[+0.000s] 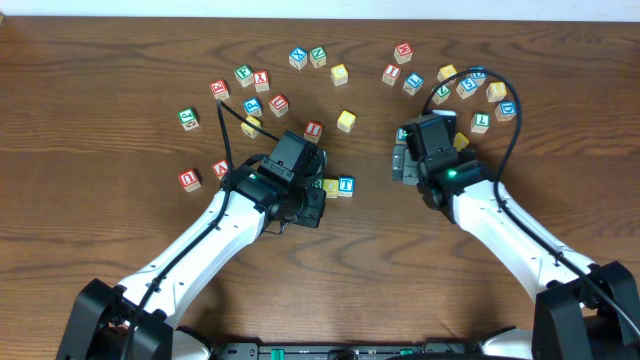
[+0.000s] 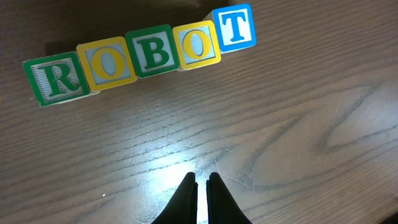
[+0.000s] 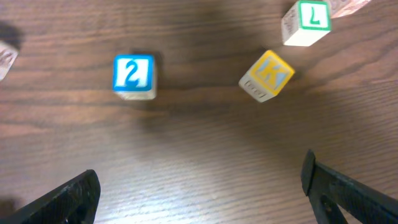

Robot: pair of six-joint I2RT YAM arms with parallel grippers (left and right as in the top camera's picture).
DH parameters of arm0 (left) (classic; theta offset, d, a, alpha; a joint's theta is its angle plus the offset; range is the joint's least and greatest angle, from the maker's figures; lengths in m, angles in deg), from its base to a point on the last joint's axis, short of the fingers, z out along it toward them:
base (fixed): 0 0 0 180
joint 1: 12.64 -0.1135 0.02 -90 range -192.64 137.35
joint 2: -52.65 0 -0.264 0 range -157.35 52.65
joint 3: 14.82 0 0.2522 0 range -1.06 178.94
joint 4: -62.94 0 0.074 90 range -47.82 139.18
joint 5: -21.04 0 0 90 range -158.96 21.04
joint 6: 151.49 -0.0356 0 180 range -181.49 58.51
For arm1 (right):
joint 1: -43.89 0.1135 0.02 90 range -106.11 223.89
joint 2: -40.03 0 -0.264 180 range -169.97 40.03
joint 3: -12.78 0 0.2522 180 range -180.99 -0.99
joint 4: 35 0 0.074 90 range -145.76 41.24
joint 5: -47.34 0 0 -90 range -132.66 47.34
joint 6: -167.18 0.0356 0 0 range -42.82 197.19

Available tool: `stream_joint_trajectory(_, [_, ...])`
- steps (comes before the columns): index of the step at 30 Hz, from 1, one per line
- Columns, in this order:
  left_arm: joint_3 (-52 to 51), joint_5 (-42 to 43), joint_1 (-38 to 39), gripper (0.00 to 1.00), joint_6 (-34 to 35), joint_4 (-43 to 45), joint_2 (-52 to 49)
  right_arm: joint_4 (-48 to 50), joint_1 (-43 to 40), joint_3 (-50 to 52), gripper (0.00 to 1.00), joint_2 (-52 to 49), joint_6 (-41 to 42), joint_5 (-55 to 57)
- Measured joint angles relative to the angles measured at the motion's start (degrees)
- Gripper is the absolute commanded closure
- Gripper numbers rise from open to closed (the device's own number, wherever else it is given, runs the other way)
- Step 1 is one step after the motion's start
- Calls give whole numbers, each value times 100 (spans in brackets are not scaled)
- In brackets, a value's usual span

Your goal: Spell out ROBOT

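1. Hovering low over the brown wooden table [image 2: 298, 124], the left gripper [image 2: 201, 186] has its black fingers pressed together, holding nothing.
2. Up at its eleven to one o'clock runs the row: green-lettered wooden R cube [image 2: 56, 79], yellow-faced wooden O cube [image 2: 111, 61], green-lettered wooden B cube [image 2: 152, 51], second yellow-faced O cube [image 2: 198, 43] and blue-lettered wooden T cube [image 2: 234, 27], packed side by side.
3. The right gripper [image 3: 200, 180] has its fingers wide apart and empty. A blue-lettered spare cube [image 3: 134, 76] lies at its eleven o'clock and a yellow wooden K cube [image 3: 267, 74] at one.
4. ROBOT reads complete, so I judge the spelling done. Next calls for backing away without nudging the row, perhaps squaring the T, which sits slightly high.
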Motion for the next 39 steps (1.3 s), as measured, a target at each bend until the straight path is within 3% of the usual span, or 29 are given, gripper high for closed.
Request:
stream_joint_trajectory(10, [0, 17, 96, 92, 66, 122, -140, 208, -229, 0, 1, 76, -138, -378])
stream_joint_trajectory(20, [0, 28, 671, 92, 87, 597, -774, 201, -229, 0, 1, 96, -291, -649])
stream_joint_trajectory(39, [0, -487, 686, 92, 103, 1226, -1438, 160, -229, 0, 1, 98, -382, -710])
